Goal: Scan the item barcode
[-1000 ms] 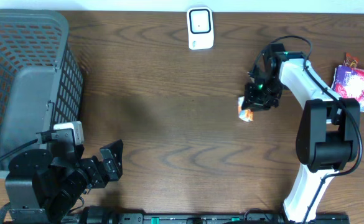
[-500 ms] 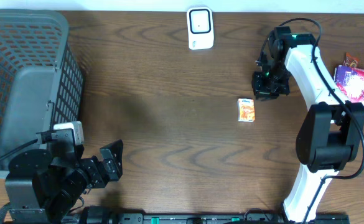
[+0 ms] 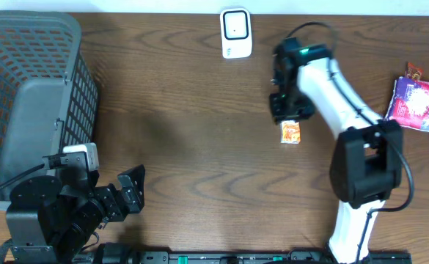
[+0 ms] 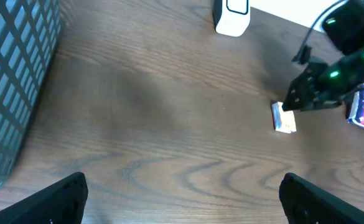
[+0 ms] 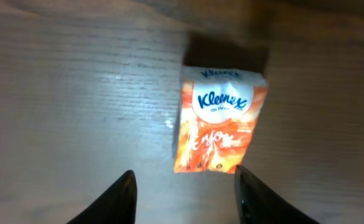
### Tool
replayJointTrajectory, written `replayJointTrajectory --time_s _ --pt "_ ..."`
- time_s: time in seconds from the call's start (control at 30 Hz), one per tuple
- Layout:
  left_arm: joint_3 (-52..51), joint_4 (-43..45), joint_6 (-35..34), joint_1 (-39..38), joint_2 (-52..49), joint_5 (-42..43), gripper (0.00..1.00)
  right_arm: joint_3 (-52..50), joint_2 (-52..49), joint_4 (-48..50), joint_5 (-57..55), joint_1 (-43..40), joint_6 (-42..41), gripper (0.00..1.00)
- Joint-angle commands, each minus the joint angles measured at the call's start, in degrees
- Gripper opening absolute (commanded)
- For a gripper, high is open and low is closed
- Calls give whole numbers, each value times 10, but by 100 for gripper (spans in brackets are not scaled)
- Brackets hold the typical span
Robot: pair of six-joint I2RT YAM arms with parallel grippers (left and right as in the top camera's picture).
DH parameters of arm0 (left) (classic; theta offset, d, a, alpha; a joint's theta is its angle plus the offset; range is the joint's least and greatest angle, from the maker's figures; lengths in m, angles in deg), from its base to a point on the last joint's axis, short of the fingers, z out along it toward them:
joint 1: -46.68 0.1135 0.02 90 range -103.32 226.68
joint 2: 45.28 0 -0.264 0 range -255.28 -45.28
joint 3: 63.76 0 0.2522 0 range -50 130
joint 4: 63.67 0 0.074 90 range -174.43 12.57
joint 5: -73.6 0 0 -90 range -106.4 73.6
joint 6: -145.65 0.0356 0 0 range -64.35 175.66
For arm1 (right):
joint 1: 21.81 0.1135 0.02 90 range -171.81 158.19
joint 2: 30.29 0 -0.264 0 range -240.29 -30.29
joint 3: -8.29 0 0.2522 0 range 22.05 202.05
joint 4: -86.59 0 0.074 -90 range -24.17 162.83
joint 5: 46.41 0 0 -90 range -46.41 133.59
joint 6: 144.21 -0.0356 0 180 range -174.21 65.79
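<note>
The right end effector (image 5: 185, 186) has swung back over the Kleenex tissue pack (image 5: 219, 127), jaws apart and empty; the pack lies label-up on the counter (image 3: 199, 147), well short of the scanner (image 3: 236, 33). A fresh grasp looks due; the left end effector (image 4: 185, 205) waits wide open.

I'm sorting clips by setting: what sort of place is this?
Probably a mock shop checkout on a lab tabletop: a small white scanner-like device stands at the far edge, a grey mesh basket sits at one side, and a Kleenex tissue pack lies on the wooden table.
</note>
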Motion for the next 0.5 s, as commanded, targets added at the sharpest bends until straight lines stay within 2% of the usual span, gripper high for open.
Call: replayJointTrajectory --time_s 0.0,0.17,0.4,0.43,0.47 --pt "8 0 1 2 0 8 98 -40 8 18 -194 52 -102 53" --pt "8 0 1 2 0 8 98 -100 8 76 -222 73 -125 41" --pt "8 0 1 2 0 8 98 -182 8 162 -223 80 -125 41" --pt "8 0 1 2 0 8 98 -189 8 169 -223 79 -125 39" --pt "8 0 1 2 0 8 98 -195 8 177 -223 78 -125 31"
